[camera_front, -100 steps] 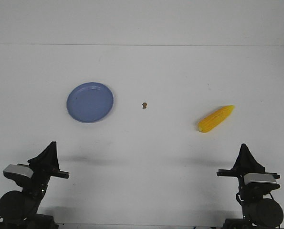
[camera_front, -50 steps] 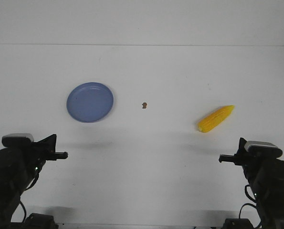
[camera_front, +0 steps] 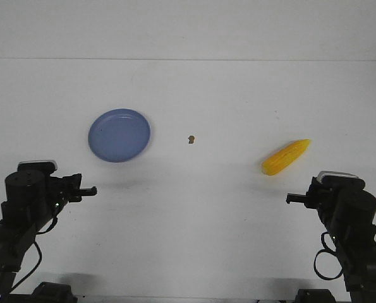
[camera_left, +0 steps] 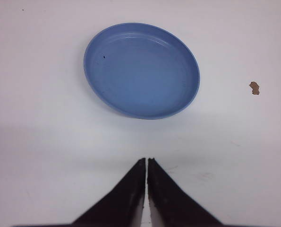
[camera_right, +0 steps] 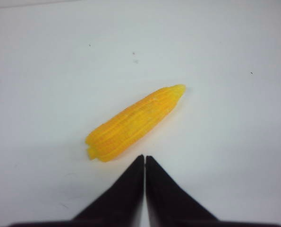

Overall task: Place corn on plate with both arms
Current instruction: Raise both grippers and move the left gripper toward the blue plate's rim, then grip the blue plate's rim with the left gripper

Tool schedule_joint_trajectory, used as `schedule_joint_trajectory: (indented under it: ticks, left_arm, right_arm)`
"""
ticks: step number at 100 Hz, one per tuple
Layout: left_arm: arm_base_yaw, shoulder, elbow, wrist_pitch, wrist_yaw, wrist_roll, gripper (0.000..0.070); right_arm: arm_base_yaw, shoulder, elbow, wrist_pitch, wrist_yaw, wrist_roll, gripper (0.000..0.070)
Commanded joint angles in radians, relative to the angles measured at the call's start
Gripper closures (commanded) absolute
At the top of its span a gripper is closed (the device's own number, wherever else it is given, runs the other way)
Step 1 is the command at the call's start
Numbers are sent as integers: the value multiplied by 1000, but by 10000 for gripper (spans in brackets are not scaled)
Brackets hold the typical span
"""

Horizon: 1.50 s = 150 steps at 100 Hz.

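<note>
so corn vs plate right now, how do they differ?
The corn is yellow-orange, long and tapered; the plate is periwinkle blue, round and shallow. The corn lies on the robot's right, angled with its tip pointing away; the plate lies flat on the left. Both rest on the white table, untouched, and the plate holds nothing.

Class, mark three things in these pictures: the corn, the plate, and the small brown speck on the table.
corn point(camera_right: 135, 124): right wrist view, middle of the cob.
plate point(camera_left: 141, 70): left wrist view, centre of the dish.
small brown speck point(camera_front: 191, 139): front view, on the speck itself, between plate and corn.
</note>
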Motion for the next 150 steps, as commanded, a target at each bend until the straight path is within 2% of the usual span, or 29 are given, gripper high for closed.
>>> schedule_joint_trajectory:
  ticks: [1,6,11,16,20,35,48,73,110,150]
  left_arm:
    - [0,5,18,9,-2,5,674]
    - [0,5,18,9,-2,5,614]
    - [0,5,18,9,-2,5,489]
    - [0,5,18,9,-2,5,362]
    - [0,5,18,9,-2,5,304]
    - [0,7,18,21,-2,5,318]
    - [0,50,18,82,-1,-5,318]
    - [48,359,61,248,-2,-18,317]
    - [118,872,354,267,-3,10,316]
    - [164,1049,423,266,-3,10,305]
  right_arm:
    - [1,2,18,4,-1,9,438]
    - [1,2,18,-3,-1,9,263]
    - [1,3,18,-11,-1,9,130]
    - [1,3,18,-14,-1,10,84]
    - [1,2,18,-15,-1,10,83]
    - [1,3,18,-13,-1,10,83]
    - [1,3,18,-9,-1,10,83]
    - [1,3,18,-9,-1,10,83]
    - [1,3,18,-10,-1,10,83]
    - [1,3,18,-11,-1,10,83]
